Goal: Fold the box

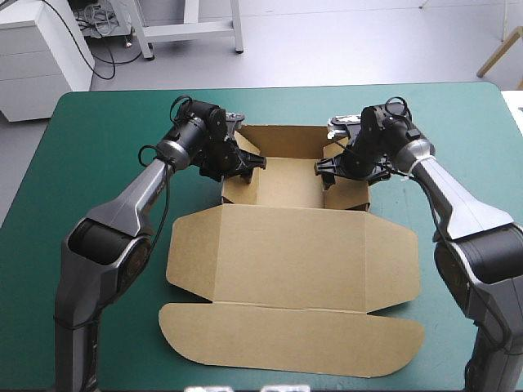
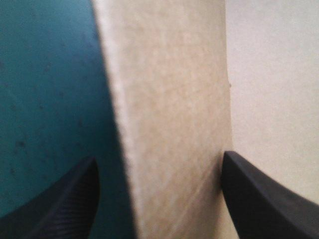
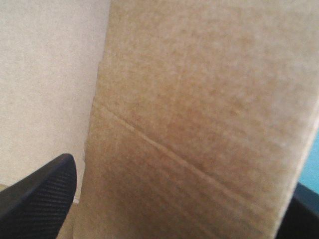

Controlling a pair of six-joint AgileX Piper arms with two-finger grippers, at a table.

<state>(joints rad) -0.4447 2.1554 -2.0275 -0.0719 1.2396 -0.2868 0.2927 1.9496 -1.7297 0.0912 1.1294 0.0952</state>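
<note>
Brown box (image 1: 290,245) lying mid-table on teal-green cover (image 1: 82,131), lid lying flat, left gripper (image 1: 252,162) straddling the tray's left wall, fingers spread, clamping nothing, right gripper (image 1: 324,168) straddling the right wall likewise.

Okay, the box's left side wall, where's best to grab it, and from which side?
Its top edge, most likely from above. The left side wall of the box stands upright and thin, so one finger fits inside, one outside. The left pincer straddles it that way, open.
</note>
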